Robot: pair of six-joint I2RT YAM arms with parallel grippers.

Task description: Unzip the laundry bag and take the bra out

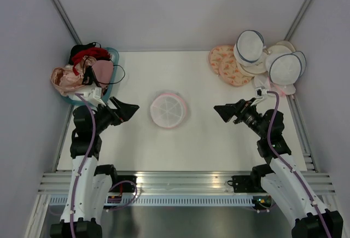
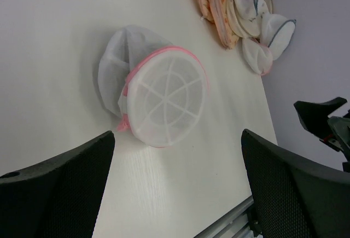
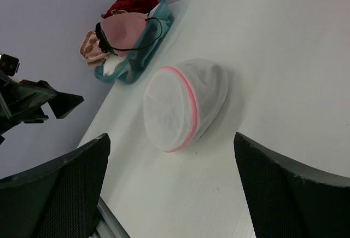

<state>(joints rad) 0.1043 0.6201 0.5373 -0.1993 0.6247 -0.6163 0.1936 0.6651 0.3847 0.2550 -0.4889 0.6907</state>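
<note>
Nothing is done yet: the round white mesh laundry bag with pink zip rim [image 1: 169, 109] lies seemingly zipped at tabletop [image 1: 164, 74] centre, released left fingers [image 2: 60, 189] at its nine o'clock, right fingers [image 3: 49, 194] likewise at three; bra unseen

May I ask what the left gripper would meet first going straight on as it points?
Probably the laundry bag, which lies centred ahead of the open left gripper; nothing else shows in between.

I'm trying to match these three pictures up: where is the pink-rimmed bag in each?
Top external: bag, dead centre.
Left wrist: bag, just left of centre.
Right wrist: bag, centre.
Shared landmark: the white table beneath it.
</note>
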